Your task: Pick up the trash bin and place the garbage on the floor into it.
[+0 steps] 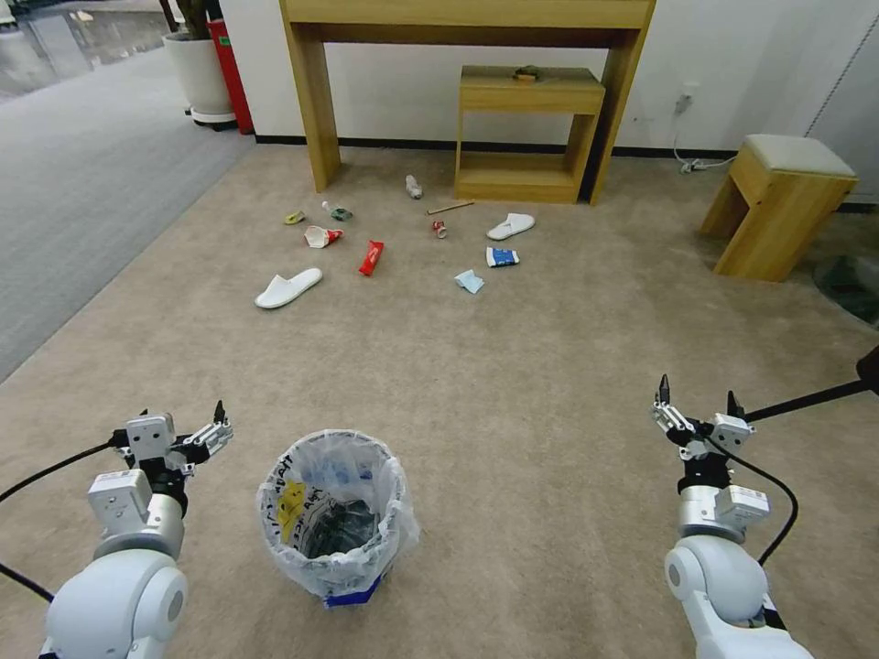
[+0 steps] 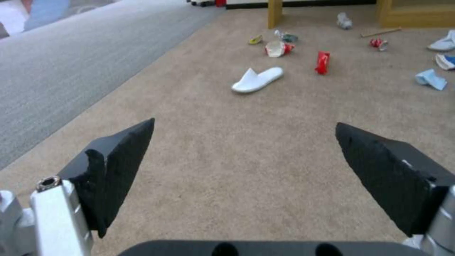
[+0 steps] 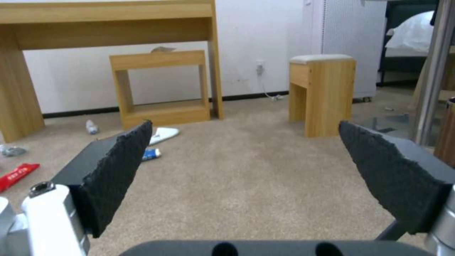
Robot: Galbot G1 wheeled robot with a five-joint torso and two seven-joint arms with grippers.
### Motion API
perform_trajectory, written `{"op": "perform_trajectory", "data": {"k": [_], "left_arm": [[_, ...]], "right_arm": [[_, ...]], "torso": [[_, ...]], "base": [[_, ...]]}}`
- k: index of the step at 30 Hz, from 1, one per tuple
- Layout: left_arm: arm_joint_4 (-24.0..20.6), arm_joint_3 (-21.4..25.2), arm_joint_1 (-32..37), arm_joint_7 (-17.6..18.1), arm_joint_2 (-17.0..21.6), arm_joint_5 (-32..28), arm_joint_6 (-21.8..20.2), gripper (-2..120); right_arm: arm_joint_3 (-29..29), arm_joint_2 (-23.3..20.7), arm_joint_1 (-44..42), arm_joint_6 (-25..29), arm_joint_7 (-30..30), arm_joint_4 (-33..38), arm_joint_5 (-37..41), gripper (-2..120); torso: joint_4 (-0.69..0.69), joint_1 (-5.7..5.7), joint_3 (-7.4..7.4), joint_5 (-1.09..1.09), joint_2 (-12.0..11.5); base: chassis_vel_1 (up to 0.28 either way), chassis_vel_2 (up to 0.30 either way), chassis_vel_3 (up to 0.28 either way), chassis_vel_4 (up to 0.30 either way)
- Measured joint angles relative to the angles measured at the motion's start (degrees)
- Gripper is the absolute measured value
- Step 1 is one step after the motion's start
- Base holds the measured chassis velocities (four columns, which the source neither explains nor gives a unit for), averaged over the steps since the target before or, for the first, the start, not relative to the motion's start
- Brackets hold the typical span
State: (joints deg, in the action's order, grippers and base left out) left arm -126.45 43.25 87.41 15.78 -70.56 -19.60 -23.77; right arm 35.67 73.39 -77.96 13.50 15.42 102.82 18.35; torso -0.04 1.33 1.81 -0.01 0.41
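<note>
The trash bin, light and lined with a crinkled clear bag, stands upright on the beige floor just before me. My left gripper hovers open to the bin's left, clear of it. Far to the bin's right, my right gripper is open too, holding nothing. The garbage lies farther ahead: a white slipper, red wrapper, crushed cup, tissue, blue-white packet, second slipper, can and stick. The left wrist view looks past its open gripper at the slipper.
A wooden desk with a low shelf unit under it stands against the back wall. At the right is a wooden stool. A white plant pot and a red bin sit far left beside grey carpet.
</note>
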Motion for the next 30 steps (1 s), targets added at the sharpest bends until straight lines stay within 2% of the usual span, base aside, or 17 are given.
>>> {"op": "perform_trajectory", "data": {"k": [4,7,8,11,12,15,16,19,20,21,24,30], "left_arm": [[-0.6,0.0,0.7,2.0,1.5,-2.3,-2.2,100],[-2.2,0.2,2.0,5.8,4.6,-7.9,-6.8,100],[-2.2,0.2,2.0,5.8,4.6,-7.9,-6.8,100],[-4.3,-0.1,3.6,11.7,8.6,-17.7,-12.6,100],[-4.3,-0.1,3.6,11.7,8.6,-17.7,-12.6,100],[-5.9,-0.9,3.9,21.6,12.1,-30.2,-17.5,100],[-5.9,-0.9,3.9,21.6,12.1,-30.2,-17.5,100],[-7.1,-2.4,3.6,31.4,13.9,-42.2,-18.8,100],[-7.3,-2.8,3.7,32.7,14.3,-43.7,-18.8,100],[-7.3,-2.8,3.7,32.7,14.3,-43.7,-18.8,100],[-8.5,-4.0,5.0,37.0,16.8,-49.1,-18.8,100],[-12.2,-4.1,8.3,38.2,18.5,-51.6,-18.7,100]], "right_arm": [[-0.4,-0.8,-0.4,0.0,0.0,0.0,0.0,100],[-0.6,-2.2,-0.8,0.0,0.2,-0.2,0.2,100],[-0.6,-2.2,-0.8,0.0,0.2,-0.2,0.2,100],[-0.5,-2.8,-0.7,-0.2,0.5,-0.5,0.7,100],[-0.5,-2.8,-0.7,-0.2,0.5,-0.5,0.7,100],[-0.5,-2.9,-0.6,-0.4,0.7,-0.4,1.1,100],[-0.5,-2.9,-0.6,-0.4,0.7,-0.4,1.1,100],[-0.5,-2.5,-0.8,-0.4,0.8,-0.2,1.1,100],[-0.5,-2.5,-0.9,-0.4,0.8,-0.2,1.1,100],[-0.5,-2.5,-0.9,-0.4,0.8,-0.2,1.1,100],[-0.3,-2.4,-1.3,-0.4,0.8,-0.3,0.8,100],[-0.4,-2.3,-1.7,-0.3,0.9,-0.2,0.5,100]], "torso": [[0.01,0.00,0.00,0.00,0.0],[0.00,0.00,0.00,0.00,0.0],[0.00,0.00,0.00,0.00,0.0],[0.00,0.00,0.00,0.00,0.0],[0.00,0.00,0.00,0.00,0.0],[0.00,0.00,0.00,0.00,0.0],[0.00,0.00,0.00,0.00,0.0],[0.00,0.00,0.00,0.00,0.0],[0.00,0.00,0.00,-0.01,0.0],[0.00,0.00,0.00,-0.01,0.0],[0.00,0.00,0.00,-0.01,0.0],[0.00,0.00,0.00,0.00,0.0]], "base": [[0.000,0.000,0.000,0.000],[0.000,0.000,0.000,0.000],[0.000,0.000,0.000,0.000],[0.000,0.000,0.000,0.000],[0.000,0.000,0.000,0.000],[0.000,0.000,0.000,0.000],[0.000,0.000,0.000,0.000],[0.000,0.000,0.000,0.000],[0.000,0.000,0.000,0.000],[0.000,0.000,0.000,0.000],[0.000,0.000,0.000,0.000],[0.000,0.000,0.000,0.000]]}}
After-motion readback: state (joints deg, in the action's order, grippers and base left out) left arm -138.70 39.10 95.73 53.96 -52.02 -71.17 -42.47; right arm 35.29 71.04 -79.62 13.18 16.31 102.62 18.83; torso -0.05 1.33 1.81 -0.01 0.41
